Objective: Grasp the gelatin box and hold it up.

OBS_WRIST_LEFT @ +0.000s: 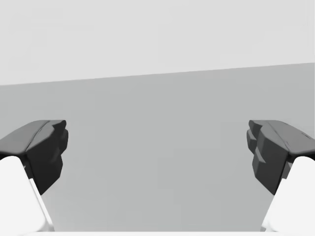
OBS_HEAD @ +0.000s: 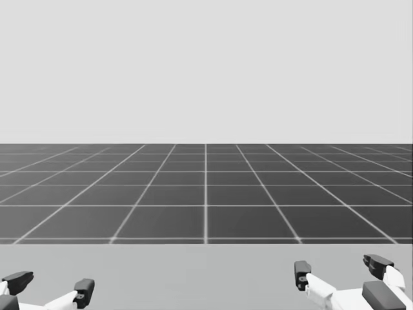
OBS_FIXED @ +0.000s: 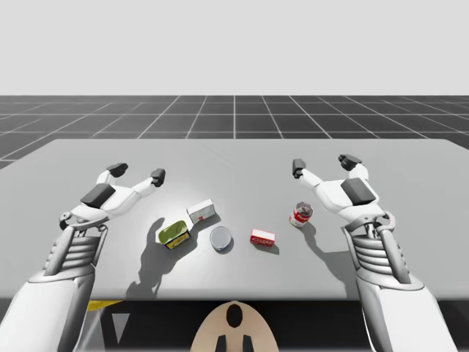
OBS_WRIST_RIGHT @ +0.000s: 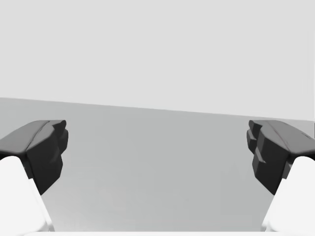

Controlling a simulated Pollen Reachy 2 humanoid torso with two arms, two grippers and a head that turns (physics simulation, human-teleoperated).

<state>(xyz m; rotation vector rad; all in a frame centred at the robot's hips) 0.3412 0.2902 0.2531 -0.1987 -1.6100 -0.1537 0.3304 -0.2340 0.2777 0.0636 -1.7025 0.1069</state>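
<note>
Left pincer [OBS_FIXED: 137, 174] up over the table [OBS_FIXED: 410, 169], jaws spread wide, nothing between them. Through the left wrist view the two dark fingers [OBS_WRIST_LEFT: 44, 147] stand far apart, with bare grey tabletop ahead of them. Right pincer [OBS_FIXED: 324, 163] mirrors it on the other side, also spread wide and holding nothing, with the same plain surface ahead of it in its own wrist view.

Now the prize: the small red box [OBS_FIXED: 262, 237], the one that looks like the gelatin box, lies flat on the table. It sits back towards my torso from the right pincer and inward of it, well apart from the fingertips. It is farther again from the left pincer, which has other things in between.

Closest to the right pincer is the red and white can [OBS_FIXED: 301, 213], upright, just behind it on the torso side and not touching. Behind and inward of the left pincer sits the white box. The green-topped yellow tin [OBS_FIXED: 174, 234] is just beside that box, closer to my torso. The round blue-grey can [OBS_FIXED: 221, 238] rests between the tin and the small red box, near both. Neither pincer touches anything.
</note>
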